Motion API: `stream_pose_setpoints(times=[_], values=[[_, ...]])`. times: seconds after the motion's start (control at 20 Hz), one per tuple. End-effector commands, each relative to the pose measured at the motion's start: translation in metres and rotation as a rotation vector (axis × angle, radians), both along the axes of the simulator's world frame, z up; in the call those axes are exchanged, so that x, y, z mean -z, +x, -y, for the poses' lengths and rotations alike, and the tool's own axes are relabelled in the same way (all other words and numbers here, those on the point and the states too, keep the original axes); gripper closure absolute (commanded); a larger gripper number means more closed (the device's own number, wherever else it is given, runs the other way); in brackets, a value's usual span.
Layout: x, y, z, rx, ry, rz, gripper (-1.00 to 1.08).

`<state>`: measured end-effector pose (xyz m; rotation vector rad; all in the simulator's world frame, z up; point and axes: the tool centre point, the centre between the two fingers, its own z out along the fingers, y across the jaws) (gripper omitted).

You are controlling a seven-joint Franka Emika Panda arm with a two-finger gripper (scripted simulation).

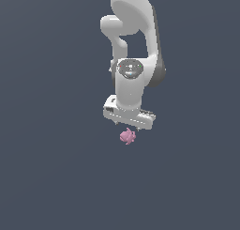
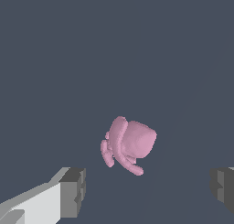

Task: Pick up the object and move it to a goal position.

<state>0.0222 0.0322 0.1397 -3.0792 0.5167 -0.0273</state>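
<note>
The object is a tiny pink lumpy toy with small rounded protrusions, lying on the dark grey surface. My white gripper points downward just above it, with only short finger stubs showing under the hand. In the wrist view the object lies between and beyond the two dark finger pads, nearer to that pad than to the other. The gripper is open wide and empty. Neither pad touches the object.
A plain dark grey surface fills both views. The white arm rises above the gripper. No other objects show, and no goal marker is visible.
</note>
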Motion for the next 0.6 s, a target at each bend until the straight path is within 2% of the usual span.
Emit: stream_pose_setpoints(times=[0.0, 0.55], values=[[0.008, 0.000, -0.002, 0.067, 0.000, -0.005, -0.92], [0.039, 0.001, -0.008, 0.304, -0.008, -0.020, -0.92]])
